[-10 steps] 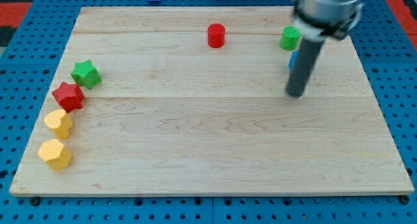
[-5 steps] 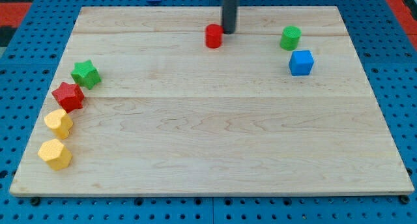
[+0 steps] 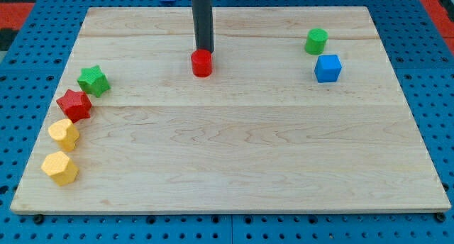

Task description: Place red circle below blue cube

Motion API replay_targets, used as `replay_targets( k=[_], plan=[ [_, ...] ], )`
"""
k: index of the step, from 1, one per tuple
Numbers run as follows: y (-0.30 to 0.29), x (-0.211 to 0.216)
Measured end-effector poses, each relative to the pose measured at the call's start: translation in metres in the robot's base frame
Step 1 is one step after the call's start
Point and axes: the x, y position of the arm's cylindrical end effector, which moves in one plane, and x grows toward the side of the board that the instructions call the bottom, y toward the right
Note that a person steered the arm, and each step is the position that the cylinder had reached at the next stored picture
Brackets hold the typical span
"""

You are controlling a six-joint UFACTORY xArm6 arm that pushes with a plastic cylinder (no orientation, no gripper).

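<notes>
In the camera view, my tip (image 3: 204, 51) stands at the top edge of the red circle (image 3: 202, 63), touching it or very nearly (it is a plain rod with nothing to spread or pinch). The red circle sits left of the board's centre, in the upper half, well apart from the blue cube (image 3: 328, 68) toward the view's right. A green cylinder (image 3: 316, 41) stands just above the cube. Along the view's left edge curve a green star (image 3: 93, 81), red star (image 3: 74, 105), yellow heart (image 3: 64, 134) and yellow hexagon (image 3: 60, 167) on the wooden board (image 3: 234, 159).
</notes>
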Motion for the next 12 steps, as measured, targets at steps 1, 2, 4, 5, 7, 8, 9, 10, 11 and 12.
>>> replay_targets(
  k=[1,2,4,5,7,8,9,10,11,12],
  plan=[
    [0.000,0.023],
    [0.000,0.044],
    [-0.017,0.067],
    [-0.054,0.087],
    [-0.093,0.121],
    [-0.058,0.120],
    [-0.018,0.120],
    [0.022,0.120],
    [0.068,0.120],
    [0.111,0.120]
  ],
)
